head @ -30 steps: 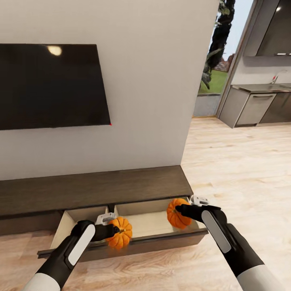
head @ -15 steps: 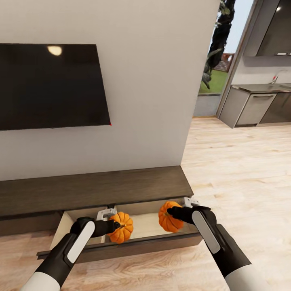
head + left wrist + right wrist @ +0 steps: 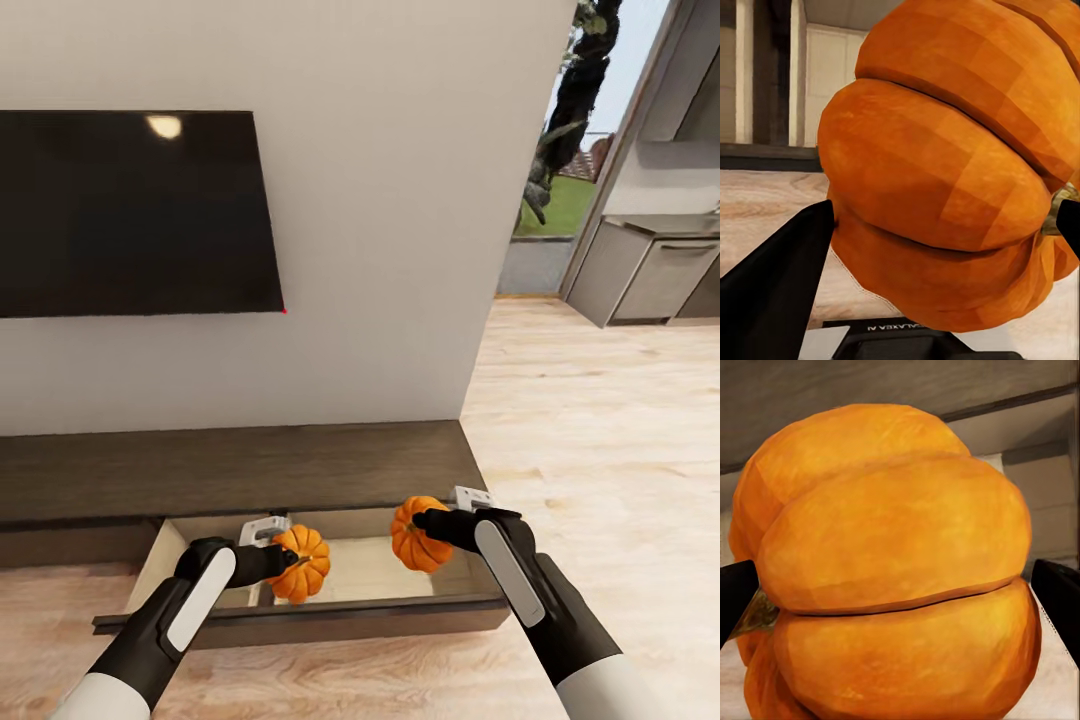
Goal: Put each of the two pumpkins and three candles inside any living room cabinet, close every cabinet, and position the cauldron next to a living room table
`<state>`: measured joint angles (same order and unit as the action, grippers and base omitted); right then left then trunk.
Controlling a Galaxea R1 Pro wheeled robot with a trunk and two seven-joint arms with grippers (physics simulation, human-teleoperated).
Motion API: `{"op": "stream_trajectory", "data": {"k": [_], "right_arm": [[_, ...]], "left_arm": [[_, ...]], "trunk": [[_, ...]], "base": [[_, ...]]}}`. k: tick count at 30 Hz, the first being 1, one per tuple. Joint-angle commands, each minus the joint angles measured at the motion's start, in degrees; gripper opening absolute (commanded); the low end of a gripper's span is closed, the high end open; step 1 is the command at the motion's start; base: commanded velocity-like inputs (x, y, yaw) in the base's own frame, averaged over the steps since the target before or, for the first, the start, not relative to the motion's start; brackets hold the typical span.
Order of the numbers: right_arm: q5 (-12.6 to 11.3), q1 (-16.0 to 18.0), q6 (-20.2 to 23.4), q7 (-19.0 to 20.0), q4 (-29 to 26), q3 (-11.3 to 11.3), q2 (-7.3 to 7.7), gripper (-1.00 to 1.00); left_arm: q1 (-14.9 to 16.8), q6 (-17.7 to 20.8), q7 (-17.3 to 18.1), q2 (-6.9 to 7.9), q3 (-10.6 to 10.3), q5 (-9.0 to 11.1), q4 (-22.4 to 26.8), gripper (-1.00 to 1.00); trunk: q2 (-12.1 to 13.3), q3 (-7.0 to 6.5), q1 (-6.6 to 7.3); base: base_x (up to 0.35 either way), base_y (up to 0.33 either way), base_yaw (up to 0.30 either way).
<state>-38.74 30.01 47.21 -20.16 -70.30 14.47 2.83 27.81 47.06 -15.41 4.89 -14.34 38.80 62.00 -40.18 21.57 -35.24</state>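
Two orange ribbed pumpkins hang over the open drawer [image 3: 330, 612] of the long dark-brown cabinet [image 3: 230, 470]. My left gripper [image 3: 290, 568] is shut on the left pumpkin [image 3: 305, 565], above the drawer's middle divider. The right pumpkin [image 3: 415, 537] sits in my right gripper [image 3: 425, 528], which is shut on it over the drawer's right compartment. Up close, the left wrist view has its pumpkin [image 3: 945, 165] between black fingers [image 3: 776, 292], and the right wrist view has its pumpkin [image 3: 896, 577] likewise clamped. Candles and cauldron are out of view.
A black TV [image 3: 130, 215] hangs on the white wall above the cabinet. Light wood floor [image 3: 600, 430] spreads to the right toward a kitchen with grey units [image 3: 660, 275]. The drawer's light beige bottom [image 3: 370, 570] lies bare between the two pumpkins.
The view has shifted slightly, so the camera moved. The left pumpkin stayed about where it was over the drawer; the right pumpkin moved slightly left, deeper over the right compartment.
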Motion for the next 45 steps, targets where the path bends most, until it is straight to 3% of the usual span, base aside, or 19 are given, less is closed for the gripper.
{"op": "stream_trajectory", "data": {"k": [1, 29, 36, 45], "right_arm": [[-0.81, 0.05, -0.01, -0.69, -0.08, 0.15, 0.06, -1.0], [-0.9, 0.05, -0.01, -0.37, 0.02, 0.25, 0.03, -1.0], [-0.9, 0.05, -0.13, -0.38, 0.82, 0.38, -0.1, -1.0], [-0.98, 0.05, -3.51, -0.4, 1.92, 5.48, -0.09, -1.0]], "left_arm": [[0.05, 0.1, -0.61, 0.05, -0.16, 0.48, 0.05, -1.0], [0.05, -0.11, -0.61, 0.46, 0.1, 0.53, 0.7, -1.0], [0.05, -0.69, -0.75, 0.09, -0.03, 0.37, 0.06, -1.0], [0.05, -4.11, -0.85, -0.06, -0.24, 0.31, -0.25, -1.0]], "trunk": [[-0.06, 0.07, -0.03], [-0.06, -0.15, -0.03], [-2.87, 1.1, -1.57], [-6.48, 2.72, -3.54]], "base": [[0.132, -0.077, 0.043], [0.116, -0.013, -0.027], [0.0, 0.0, 0.0], [0.0, 0.0, 0.0]]}}
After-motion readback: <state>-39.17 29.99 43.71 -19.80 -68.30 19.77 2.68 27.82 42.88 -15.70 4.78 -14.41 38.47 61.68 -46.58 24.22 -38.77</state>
